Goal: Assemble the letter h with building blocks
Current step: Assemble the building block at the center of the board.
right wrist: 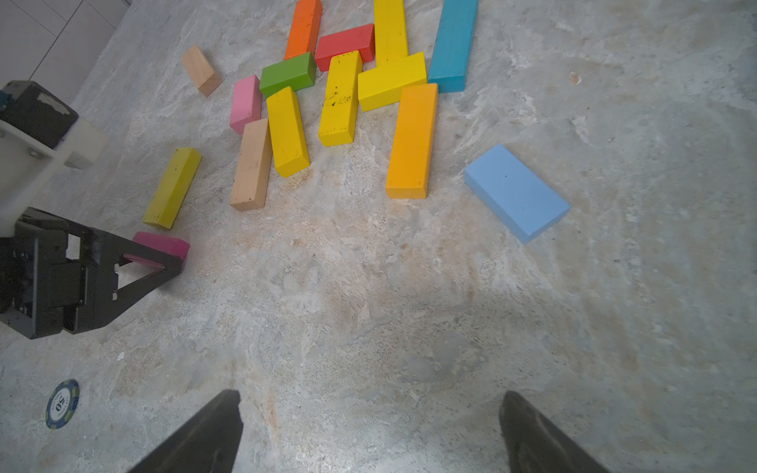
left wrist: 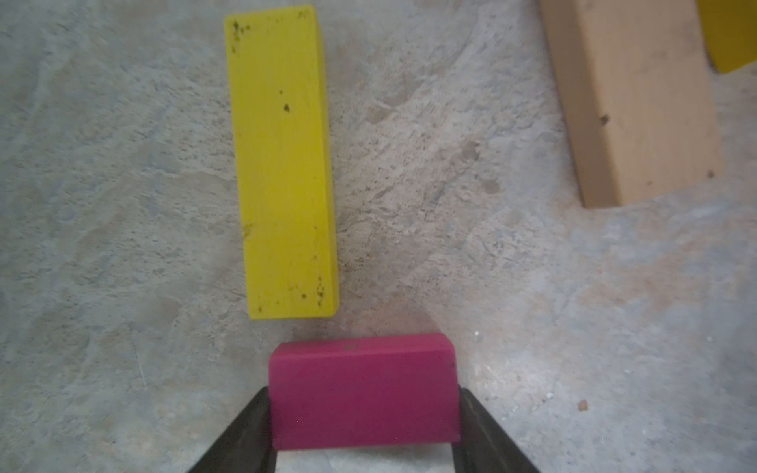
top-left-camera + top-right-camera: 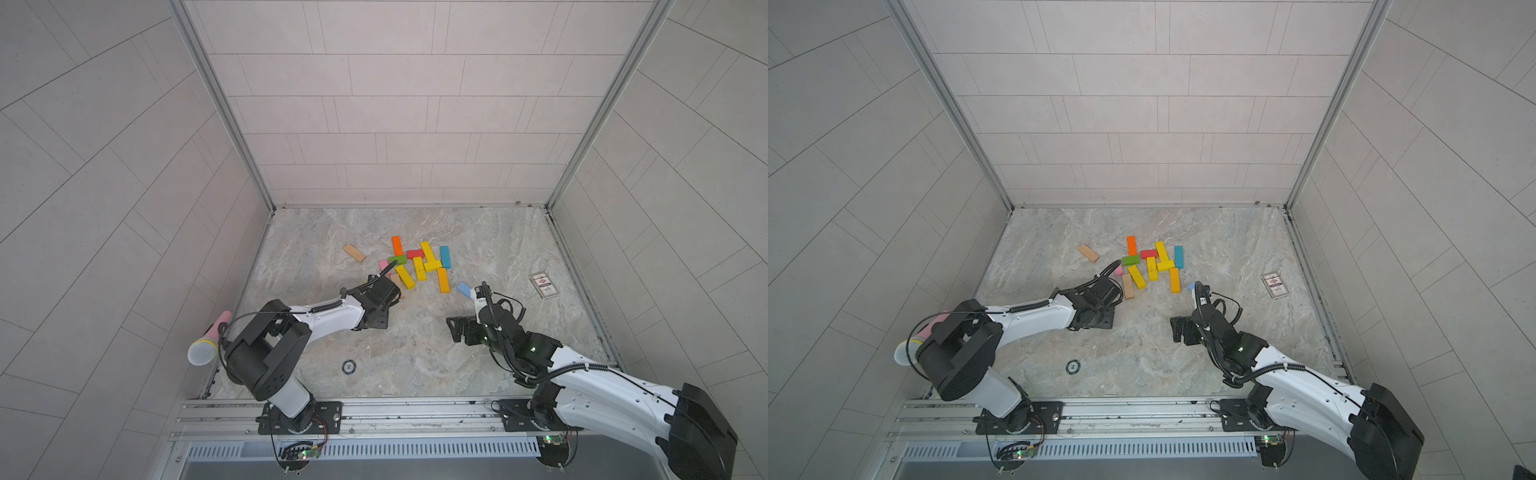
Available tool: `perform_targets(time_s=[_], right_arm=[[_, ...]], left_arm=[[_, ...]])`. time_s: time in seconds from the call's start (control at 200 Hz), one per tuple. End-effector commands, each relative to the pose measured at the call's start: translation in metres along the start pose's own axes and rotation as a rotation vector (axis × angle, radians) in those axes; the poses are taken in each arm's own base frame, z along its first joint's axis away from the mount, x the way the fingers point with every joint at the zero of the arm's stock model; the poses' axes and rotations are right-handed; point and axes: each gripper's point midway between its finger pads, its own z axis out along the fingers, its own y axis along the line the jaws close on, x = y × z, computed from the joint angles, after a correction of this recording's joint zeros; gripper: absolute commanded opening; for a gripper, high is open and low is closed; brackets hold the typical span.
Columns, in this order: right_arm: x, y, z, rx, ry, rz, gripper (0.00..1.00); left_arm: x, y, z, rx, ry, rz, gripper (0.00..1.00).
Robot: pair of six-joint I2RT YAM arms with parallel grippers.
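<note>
At seven o'clock of the building blocks (image 3: 420, 268), the magenta block (image 2: 362, 368) is sitting pinched in the left gripper (image 2: 362, 393) beside the lime bar (image 2: 286, 164), a placing step probably needing squaring and release next, while the right gripper (image 1: 368, 430) is hanging spread.

The left arm (image 3: 324, 318) stretches forward and low, the left gripper (image 2: 362, 393) clamped on a magenta block (image 2: 362, 417). The right arm (image 3: 582, 374) bends inward, the right gripper (image 1: 370, 395) spread wide and holding nothing.
</note>
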Motion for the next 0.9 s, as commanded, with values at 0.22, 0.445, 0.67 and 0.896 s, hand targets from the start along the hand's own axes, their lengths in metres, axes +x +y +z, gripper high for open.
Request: perform_targets(time_s=[0.22,0.445,0.67,0.896], right_arm=[[0.004,-0.008,0.0,0.028,0.002,0.009,1.0],[0.004,-0.009,0.0,0.03,0.002,0.008,1.0],[0.004,-0.009,0.0,0.031,0.001,0.011,1.0],[0.004,-0.01,0.0,0.035,0.003,0.011,1.0]], left_arm=[[0.012,0.023,0.007,-0.075,0.019,-0.026,0.55],[0.013,0.024,0.011,-0.084,0.022,-0.029,0.56],[0.015,0.027,0.012,-0.087,0.022,-0.037,0.62],[0.013,0.028,0.013,-0.097,0.02,-0.035,0.64]])
